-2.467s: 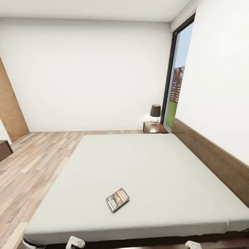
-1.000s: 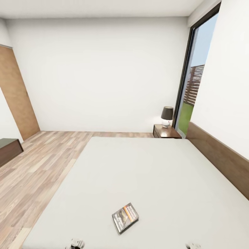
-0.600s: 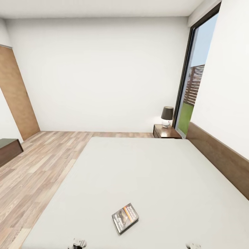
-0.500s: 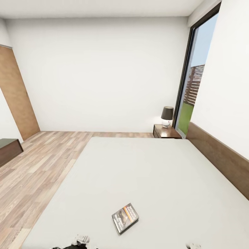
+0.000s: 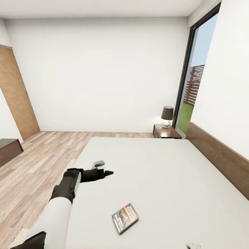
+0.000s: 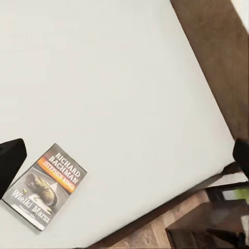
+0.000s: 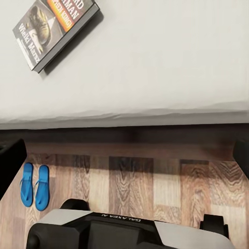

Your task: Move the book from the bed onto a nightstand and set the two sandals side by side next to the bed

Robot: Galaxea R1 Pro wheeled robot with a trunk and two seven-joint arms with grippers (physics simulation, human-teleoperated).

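Observation:
The book (image 5: 125,218) lies flat on the light-grey mattress of the bed (image 5: 155,173), near its front edge; its cover reads "Richard Bachman" (image 6: 44,185). My left gripper (image 5: 104,167) hangs open above the mattress, beyond and to the left of the book, holding nothing. In the right wrist view the book (image 7: 54,28) rests near the mattress edge, and the two blue sandals (image 7: 35,185) lie side by side on the wooden floor below. My right gripper (image 7: 124,161) is open and empty, low at the bed's front edge. The nightstand (image 5: 166,131) with its lamp stands beyond the bed's far corner.
The brown headboard (image 5: 221,159) runs along the bed's right side. Wooden floor (image 5: 31,162) stretches left of the bed, with a low dark bench (image 5: 8,150) at the far left. A tall window (image 5: 195,79) is behind the nightstand. My base (image 7: 129,231) stands close to the bed.
My left arm has risen from the picture's bottom edge and stretched out over the mattress, past the book on its left. The book has not moved. Earlier, the camera shifted closer.

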